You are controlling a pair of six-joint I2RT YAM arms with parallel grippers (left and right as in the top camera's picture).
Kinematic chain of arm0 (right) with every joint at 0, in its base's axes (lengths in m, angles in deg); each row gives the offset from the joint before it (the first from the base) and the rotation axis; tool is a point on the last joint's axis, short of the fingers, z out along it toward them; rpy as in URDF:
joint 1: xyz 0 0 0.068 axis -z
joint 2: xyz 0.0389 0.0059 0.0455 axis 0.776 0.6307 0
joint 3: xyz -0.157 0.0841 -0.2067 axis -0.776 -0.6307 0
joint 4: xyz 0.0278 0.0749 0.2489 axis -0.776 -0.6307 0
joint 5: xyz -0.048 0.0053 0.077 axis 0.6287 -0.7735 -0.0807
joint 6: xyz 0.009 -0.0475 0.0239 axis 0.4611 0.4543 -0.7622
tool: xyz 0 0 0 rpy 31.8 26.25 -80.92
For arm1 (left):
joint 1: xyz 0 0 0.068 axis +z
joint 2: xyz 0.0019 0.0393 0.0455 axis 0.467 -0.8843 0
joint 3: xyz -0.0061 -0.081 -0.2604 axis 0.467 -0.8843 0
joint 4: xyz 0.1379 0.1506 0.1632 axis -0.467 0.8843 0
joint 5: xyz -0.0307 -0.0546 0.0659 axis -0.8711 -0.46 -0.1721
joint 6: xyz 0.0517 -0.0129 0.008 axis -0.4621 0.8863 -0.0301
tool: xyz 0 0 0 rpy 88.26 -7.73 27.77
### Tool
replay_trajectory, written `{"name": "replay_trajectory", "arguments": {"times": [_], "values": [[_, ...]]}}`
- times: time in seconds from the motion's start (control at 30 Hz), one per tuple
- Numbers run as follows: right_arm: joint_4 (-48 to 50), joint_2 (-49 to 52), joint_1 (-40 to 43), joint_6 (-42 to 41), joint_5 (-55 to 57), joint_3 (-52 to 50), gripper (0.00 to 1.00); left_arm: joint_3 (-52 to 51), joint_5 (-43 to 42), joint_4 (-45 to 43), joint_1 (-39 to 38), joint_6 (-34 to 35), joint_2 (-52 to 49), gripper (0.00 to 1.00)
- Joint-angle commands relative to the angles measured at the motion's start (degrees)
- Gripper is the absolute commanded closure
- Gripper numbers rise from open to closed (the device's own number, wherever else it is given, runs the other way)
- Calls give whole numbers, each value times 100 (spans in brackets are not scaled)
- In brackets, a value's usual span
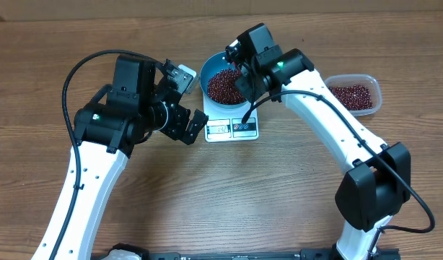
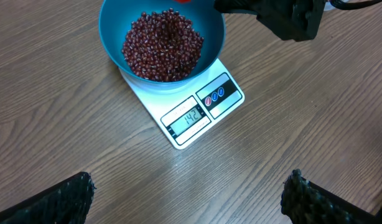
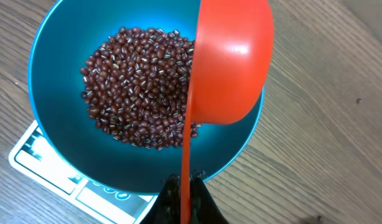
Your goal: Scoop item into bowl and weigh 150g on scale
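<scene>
Scoop (image 3: 231, 62) tipped over the bowl (image 3: 54, 74) on the scale (image 2: 155, 102) — right hand (image 3: 185, 193) clamped on it, left hand (image 2: 188, 199) apart, empty. Beans (image 3: 138, 87) heaped in the bowl — trickle slowly, watch the display (image 2: 191, 117).

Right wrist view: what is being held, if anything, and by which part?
The right pincer grips the red-orange scoop by its handle, cup tipped over the bowl. The left pincer holds nothing.

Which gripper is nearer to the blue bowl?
Right. The right gripper holds the red-orange scoop tilted over the blue bowl; the open left gripper hangs beside the scale, touching neither.
</scene>
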Motion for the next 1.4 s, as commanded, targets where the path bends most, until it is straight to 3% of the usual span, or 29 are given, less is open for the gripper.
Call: {"name": "replay_trajectory", "arguments": {"times": [0.0, 0.63, 1.07, 1.37], "values": [[35, -7, -48, 46, 358, 205, 96, 83, -42, -9, 9, -85, -35, 0], [68, -7, -46, 52, 299, 205, 96, 83, -42, -9, 11, -85, -35, 0], [197, -7, -46, 601, 420, 205, 96, 83, -42, -9, 11, -85, -35, 1], [-308, -234, 505, -11, -890, 804, 96, 83, -42, -9, 9, -85, -35, 0]]}}
